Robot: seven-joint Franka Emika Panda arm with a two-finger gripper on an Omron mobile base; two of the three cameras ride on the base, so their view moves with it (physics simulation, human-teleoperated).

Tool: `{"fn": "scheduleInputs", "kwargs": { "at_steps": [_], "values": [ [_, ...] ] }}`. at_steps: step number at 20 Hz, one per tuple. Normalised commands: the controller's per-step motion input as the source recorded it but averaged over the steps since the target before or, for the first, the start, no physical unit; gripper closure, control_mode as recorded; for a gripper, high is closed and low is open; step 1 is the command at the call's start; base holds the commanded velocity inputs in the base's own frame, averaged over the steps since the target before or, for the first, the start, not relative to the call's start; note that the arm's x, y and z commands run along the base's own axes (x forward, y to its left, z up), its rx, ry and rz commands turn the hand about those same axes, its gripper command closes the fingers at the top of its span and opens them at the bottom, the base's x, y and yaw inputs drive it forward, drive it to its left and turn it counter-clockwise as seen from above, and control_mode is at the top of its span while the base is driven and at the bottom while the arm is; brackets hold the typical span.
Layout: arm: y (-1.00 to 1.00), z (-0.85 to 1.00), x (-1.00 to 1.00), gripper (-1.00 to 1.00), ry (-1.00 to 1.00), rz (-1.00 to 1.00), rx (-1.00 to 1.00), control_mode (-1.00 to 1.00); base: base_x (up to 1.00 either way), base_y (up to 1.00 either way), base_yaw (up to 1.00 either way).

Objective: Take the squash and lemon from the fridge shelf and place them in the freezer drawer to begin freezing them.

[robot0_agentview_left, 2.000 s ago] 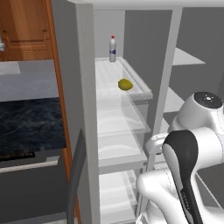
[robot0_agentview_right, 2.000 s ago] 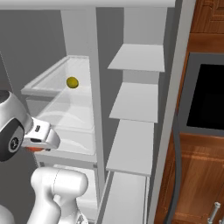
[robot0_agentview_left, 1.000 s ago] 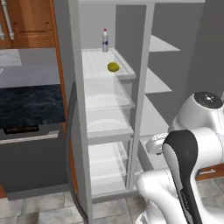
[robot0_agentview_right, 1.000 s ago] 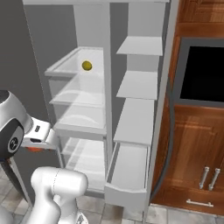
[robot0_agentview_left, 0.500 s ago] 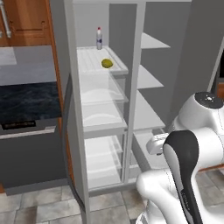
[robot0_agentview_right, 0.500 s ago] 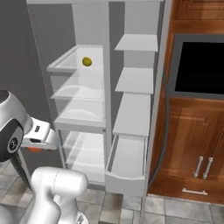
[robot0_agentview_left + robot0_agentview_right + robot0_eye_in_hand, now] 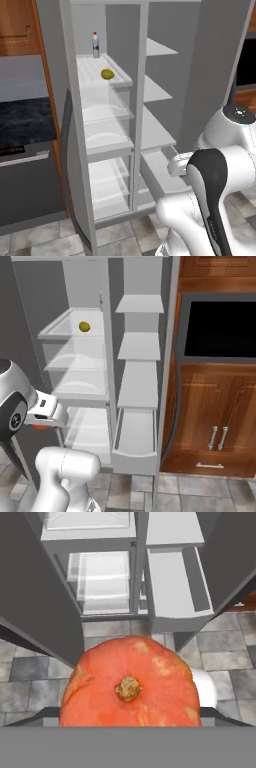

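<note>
The orange-red squash (image 7: 131,686) sits close at the bottom of the hand view, stem up, between the fingertips. A sliver of that squash (image 7: 38,427) peeks out under my gripper (image 7: 46,417), which is shut on it, low and left of the fridge. The yellow-green lemon (image 7: 107,74) lies on the ribbed white fridge shelf (image 7: 90,65) at the top left; from the other side the lemon (image 7: 84,327) rests on the same shelf (image 7: 60,332). The freezer drawer (image 7: 134,442) stands pulled open at the bottom right of the fridge, and the drawer (image 7: 172,587) lies ahead of the hand.
A white bottle (image 7: 95,45) stands at the shelf's back. Translucent bins (image 7: 107,112) stack below it. The open fridge door (image 7: 75,150) stands to the left beside a dark counter (image 7: 25,120). A black oven (image 7: 220,326) and wooden cabinet (image 7: 215,416) flank the right.
The whole picture has shifted: the base has backed away from the fridge, so more of the fridge and floor shows. The squash stays in my gripper and the lemon stays on its shelf.
</note>
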Motion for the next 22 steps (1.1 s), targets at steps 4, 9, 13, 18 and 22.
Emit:
{"fn": "scheduleInputs", "kwargs": {
  "at_steps": [4,9,13,18,22],
  "values": [
    [0.0,0.0,0.0,1.0,0.0,0.0,0.0,1.0,0.09,0.26,-0.23],
    [0.0,0.0,0.08,1.0,0.0,-0.04,0.0,-1.0,0.08,0.05,-0.11],
    [-0.14,0.0,0.37,1.0,0.01,-0.03,0.0,-1.0,0.0,0.0,0.0],
    [-0.25,-0.18,0.65,1.0,0.13,-0.03,0.0,-1.0,0.0,0.0,0.0],
    [-0.25,-0.39,0.76,1.0,0.12,-0.04,0.0,-1.0,0.0,0.0,0.0]
  ]
}}
